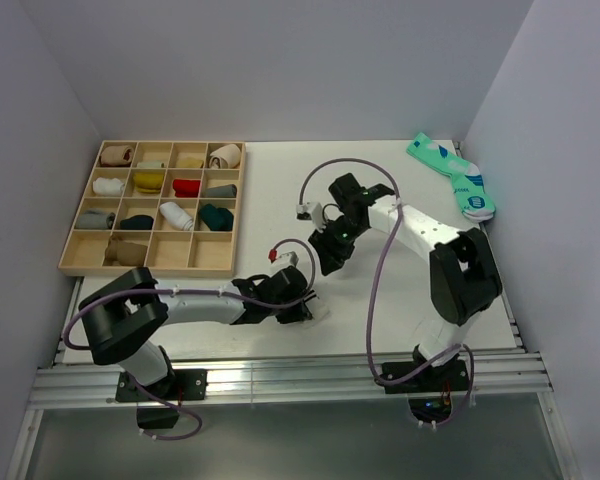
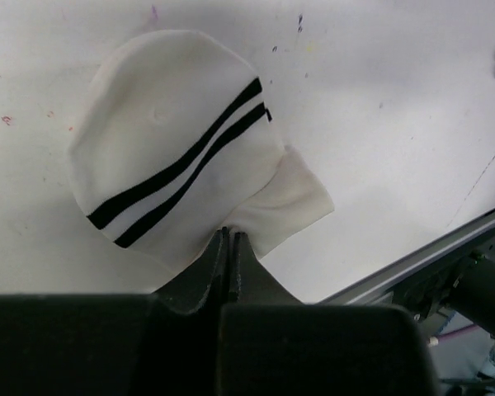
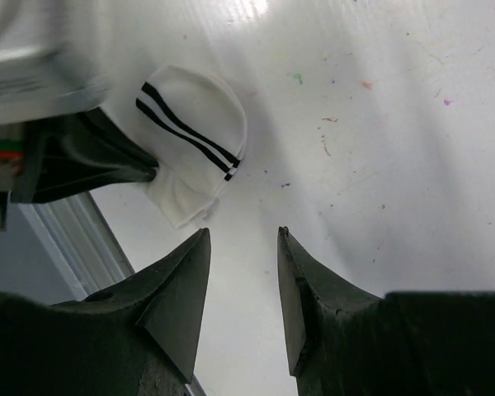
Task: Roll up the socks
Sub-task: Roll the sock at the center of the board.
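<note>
Left gripper [image 2: 229, 235] pinched shut, seemingly on the hem of the white striped sock [image 2: 173, 148] lying near the table [image 2: 396, 99] edge, right gripper [image 3: 243, 235] just beside it, fingers apart.

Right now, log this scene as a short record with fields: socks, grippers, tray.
white sock: black-striped, bunched on the table near its front edge
left gripper: shut on the white sock's edge
right gripper: open, holding nothing, over bare table beside the white sock
teal socks: lying at the far right corner, no gripper near
tray: far left, rolled socks in many compartments
</note>
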